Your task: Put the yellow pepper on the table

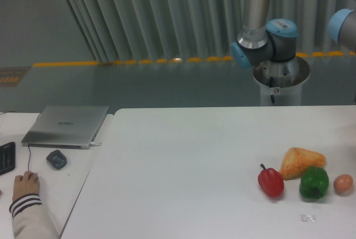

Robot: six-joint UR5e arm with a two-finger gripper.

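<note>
White counter (183,161) carries a red pepper (271,182), green pepper (314,183), bread lump (301,162) and egg (343,183) clustered together; neither the yellow pepper nor the tool is visible, so its state is unknowable.

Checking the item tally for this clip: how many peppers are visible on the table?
2: a red pepper at the front right of the table, and a green pepper just right of it. No yellow pepper shows; it may be out of frame.
</note>
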